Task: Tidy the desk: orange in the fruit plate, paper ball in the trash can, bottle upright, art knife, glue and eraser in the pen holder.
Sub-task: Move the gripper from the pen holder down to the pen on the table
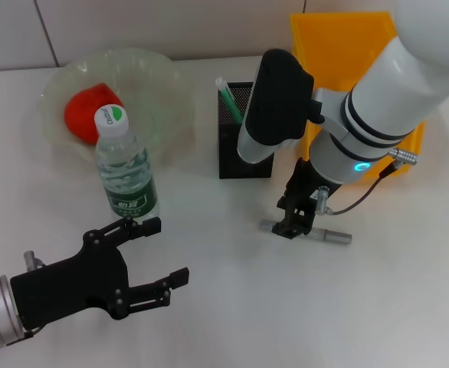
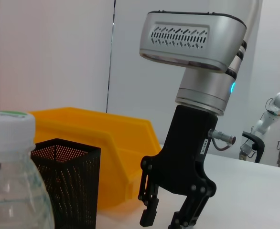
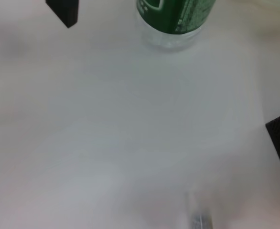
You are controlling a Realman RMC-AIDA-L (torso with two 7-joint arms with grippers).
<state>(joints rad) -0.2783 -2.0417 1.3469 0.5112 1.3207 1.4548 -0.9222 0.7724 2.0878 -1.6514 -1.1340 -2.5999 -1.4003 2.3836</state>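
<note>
The orange [image 1: 86, 115] lies in the translucent fruit plate [image 1: 163, 84] at the far left. In front of the plate the bottle [image 1: 125, 169] stands upright with its white cap on. My left gripper [image 1: 167, 251] is open just in front of the bottle, apart from it. The silver art knife [image 1: 333, 235] lies flat on the table. My right gripper [image 1: 292, 228] is down over the knife, its fingers [image 2: 148, 212] apart on either side. A white and green stick [image 1: 228, 96], apparently the glue, stands in the black mesh pen holder [image 1: 232, 157]. Paper ball and eraser are out of view.
The yellow trash can [image 1: 339, 38] stands at the far right behind my right arm, close beside the pen holder [image 2: 66, 186]. The bottle [image 2: 13, 181] fills the near corner of the left wrist view. White table surface [image 1: 286, 314] stretches in front of both grippers.
</note>
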